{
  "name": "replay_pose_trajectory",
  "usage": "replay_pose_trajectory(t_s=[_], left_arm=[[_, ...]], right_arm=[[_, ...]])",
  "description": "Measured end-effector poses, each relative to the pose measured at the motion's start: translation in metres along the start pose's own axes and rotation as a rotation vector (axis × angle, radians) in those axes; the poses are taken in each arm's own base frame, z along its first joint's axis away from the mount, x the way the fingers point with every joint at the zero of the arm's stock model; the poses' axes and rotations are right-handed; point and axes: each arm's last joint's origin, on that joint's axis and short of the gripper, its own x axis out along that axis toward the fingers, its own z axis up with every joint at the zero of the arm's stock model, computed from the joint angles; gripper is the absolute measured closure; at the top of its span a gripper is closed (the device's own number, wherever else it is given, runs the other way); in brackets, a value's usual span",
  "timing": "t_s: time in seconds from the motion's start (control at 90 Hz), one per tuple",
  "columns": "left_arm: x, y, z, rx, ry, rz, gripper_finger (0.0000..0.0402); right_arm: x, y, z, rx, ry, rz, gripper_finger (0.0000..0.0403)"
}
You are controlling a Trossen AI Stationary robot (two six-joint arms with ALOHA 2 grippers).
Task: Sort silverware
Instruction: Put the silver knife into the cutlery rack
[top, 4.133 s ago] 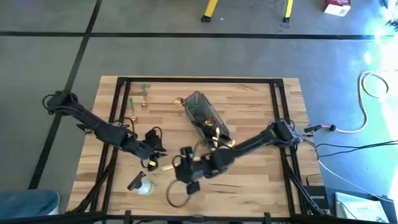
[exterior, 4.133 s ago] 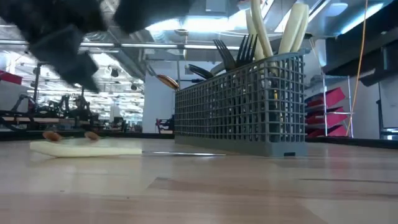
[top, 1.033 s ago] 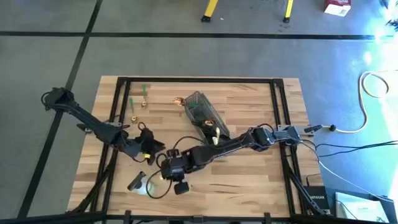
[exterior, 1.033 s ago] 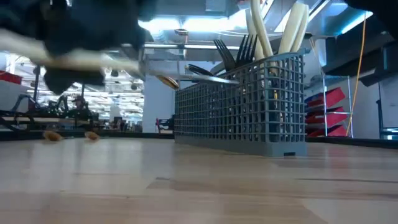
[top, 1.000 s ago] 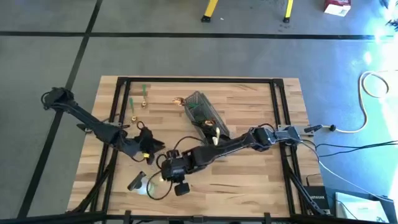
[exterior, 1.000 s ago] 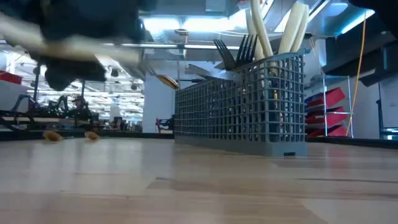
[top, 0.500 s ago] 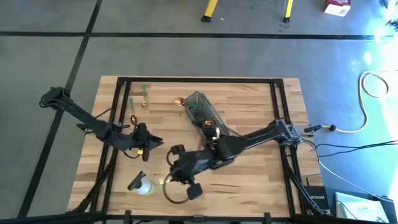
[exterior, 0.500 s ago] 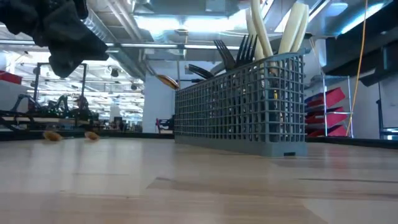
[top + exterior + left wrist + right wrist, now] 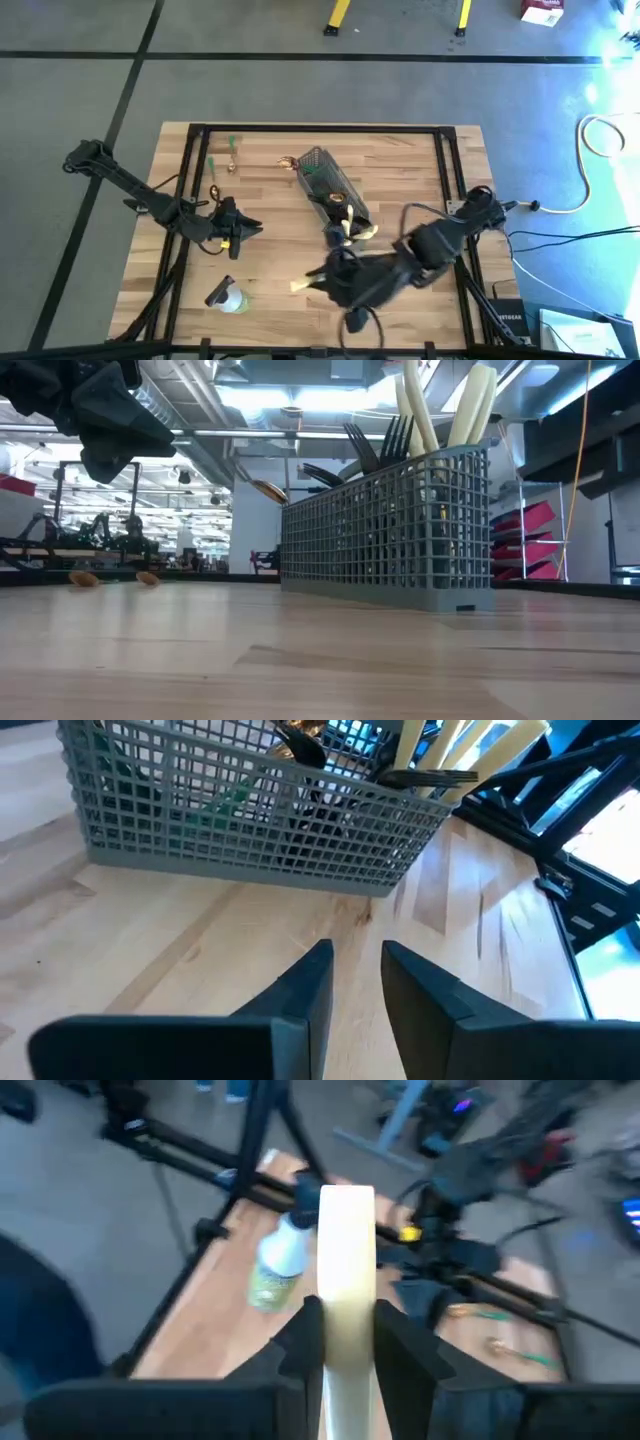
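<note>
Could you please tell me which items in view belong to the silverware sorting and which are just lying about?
Part of the job:
- pale utensil held in the right claw
- utensils standing in the mesh basket
- green and gold utensils loose on the table

Lying about:
- white bottle
- left claw, empty, waiting beside the basket

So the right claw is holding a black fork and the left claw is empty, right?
Not quite. The right claw is shut on a pale tan flat-handled utensil, not a black fork; the right wrist view shows it clamped between the fingers. The rest holds: the left claw is open and empty, facing the grey wire-mesh basket.
</note>
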Motion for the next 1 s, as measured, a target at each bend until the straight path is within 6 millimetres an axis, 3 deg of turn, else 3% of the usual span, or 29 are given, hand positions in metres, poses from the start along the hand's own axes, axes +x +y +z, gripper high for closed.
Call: replay_pose_trajectory(t_s=[0.211, 0.467, 0.8, 1.0], left_arm=[[0.000, 0.000, 0.000, -0.002, 0.000, 0.000, 0.0329], [0.000, 0.000, 0.000, -0.003, 0.001, 0.001, 0.0329], [0.000, 0.000, 0.000, -0.011, 0.003, 0.001, 0.0329], [0.000, 0.000, 0.000, -0.027, 0.002, 0.002, 0.0329]], right_arm=[[-0.027, 0.015, 0.003, -0.028, -0.035, -0.091, 0.0347], [-0.021, 0.022, -0.025, -0.017, -0.059, -0.127, 0.0347], [-0.048, -0.003, -0.100, 0.119, -0.424, -0.189, 0.0347], [-0.034, -0.022, -0.150, 0.124, -0.752, -0.186, 0.0347]])
